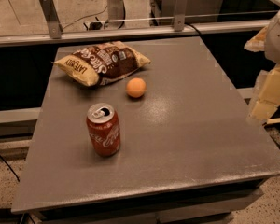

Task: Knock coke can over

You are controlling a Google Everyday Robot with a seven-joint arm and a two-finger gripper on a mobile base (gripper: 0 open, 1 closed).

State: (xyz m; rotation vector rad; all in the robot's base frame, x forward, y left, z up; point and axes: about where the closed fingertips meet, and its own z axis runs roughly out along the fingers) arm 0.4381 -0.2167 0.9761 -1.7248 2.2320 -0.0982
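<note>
The coke can stands upright on the grey table, left of centre and towards the front. It is red with white script and a silver top with a pull tab. My arm and gripper show as pale, blurred shapes at the right edge of the view. They are beyond the table's right side and far to the right of the can, touching nothing.
A yellow-brown chip bag lies at the back left of the table. A round orange fruit sits just behind and to the right of the can. A metal rail with glass runs behind the table.
</note>
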